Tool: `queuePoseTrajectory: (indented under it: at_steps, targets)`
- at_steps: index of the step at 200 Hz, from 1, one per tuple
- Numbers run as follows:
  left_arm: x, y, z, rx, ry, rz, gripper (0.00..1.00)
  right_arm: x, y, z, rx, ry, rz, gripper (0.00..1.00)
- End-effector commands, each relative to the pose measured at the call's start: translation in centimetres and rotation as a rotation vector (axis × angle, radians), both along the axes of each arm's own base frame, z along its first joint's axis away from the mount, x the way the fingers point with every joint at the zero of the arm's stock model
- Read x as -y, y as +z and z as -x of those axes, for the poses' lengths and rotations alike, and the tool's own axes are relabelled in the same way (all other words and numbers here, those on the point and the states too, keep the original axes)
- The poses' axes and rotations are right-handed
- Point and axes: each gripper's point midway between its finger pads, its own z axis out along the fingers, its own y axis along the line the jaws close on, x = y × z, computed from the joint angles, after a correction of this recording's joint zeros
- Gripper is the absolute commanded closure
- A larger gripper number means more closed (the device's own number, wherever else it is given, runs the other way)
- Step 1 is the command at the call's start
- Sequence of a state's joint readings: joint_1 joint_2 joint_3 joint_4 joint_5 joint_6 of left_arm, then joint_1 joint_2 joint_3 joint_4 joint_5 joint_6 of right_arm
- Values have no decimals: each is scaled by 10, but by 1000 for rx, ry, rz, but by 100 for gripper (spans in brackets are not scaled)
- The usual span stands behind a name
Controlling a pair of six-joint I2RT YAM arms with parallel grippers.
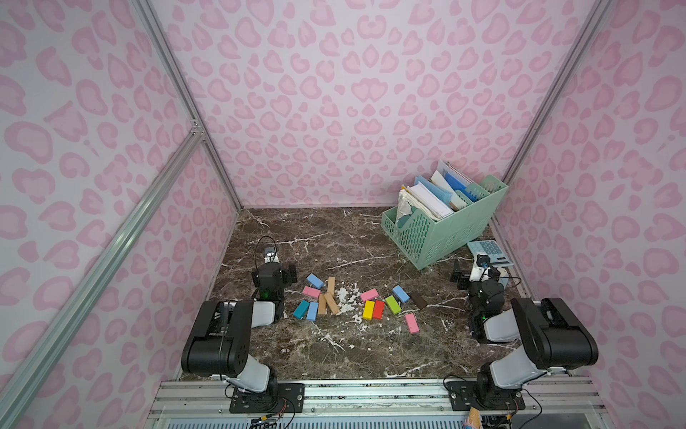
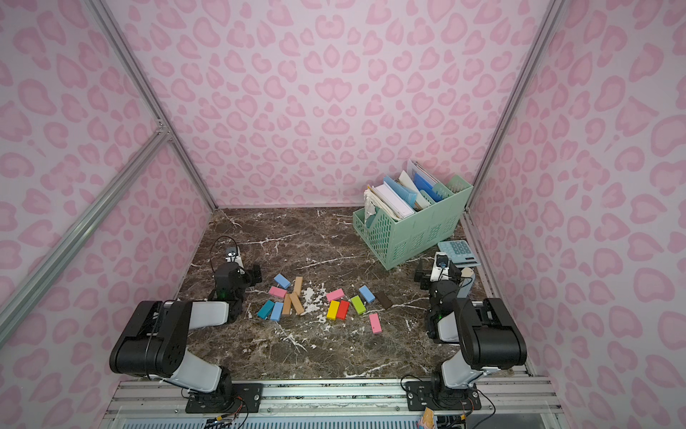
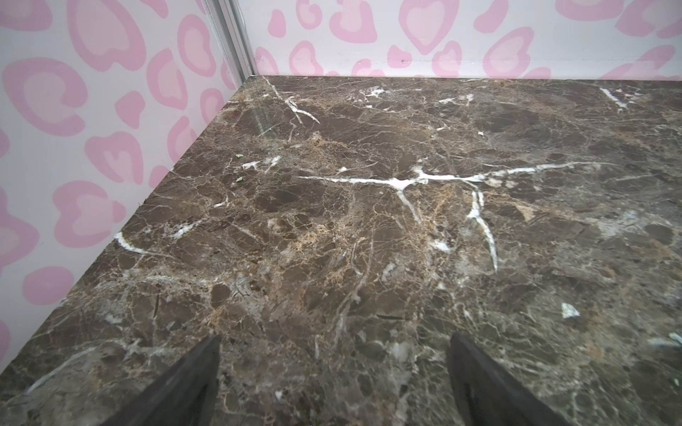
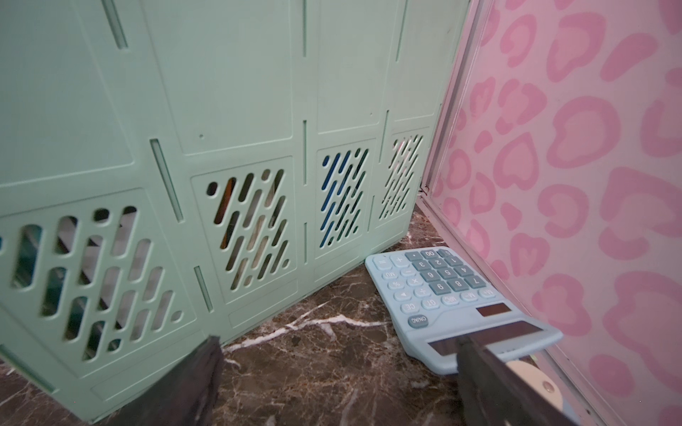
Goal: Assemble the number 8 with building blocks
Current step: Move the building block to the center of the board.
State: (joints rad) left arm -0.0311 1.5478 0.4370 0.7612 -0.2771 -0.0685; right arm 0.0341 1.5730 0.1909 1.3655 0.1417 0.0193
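I am holding my left gripper (image 3: 336,343) low over the marble tabletop (image 3: 369,221), its fingers standing wide apart with only bare stone between them. My right gripper (image 4: 339,343) is gaping just as wide, gripping nothing. It is facing the perforated wall of the mint-green file basket (image 4: 221,110), with the light blue calculator (image 4: 454,295) lying flat near one finger, close to the pink patterned wall. The building blocks (image 1: 322,304) are lying loose on the tabletop between my two arms, in both top views, gathering into two groups. Nearer my left arm, a light blue block (image 1: 314,281), a pink block (image 1: 311,292), a teal block (image 1: 301,309) and three tan wooden blocks (image 1: 330,286) are crowding together, several of them touching. Nearer my right arm, a yellow block (image 1: 368,310) and a red block (image 1: 378,309) are lying side by side, touching, with a green block (image 1: 393,305) just beside them and a dark brown block (image 1: 419,300) a little farther out. One lone pink block (image 1: 411,323) is lying apart from the rest, toward the front edge.
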Motion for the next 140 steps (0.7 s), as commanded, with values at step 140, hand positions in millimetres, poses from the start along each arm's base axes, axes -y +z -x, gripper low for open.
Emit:
queuePoseTrajectory:
  at_steps: [140]
  targets:
    - [51,98,21,-150,-168,223,9,-29,70,11,18,73,-62,1]
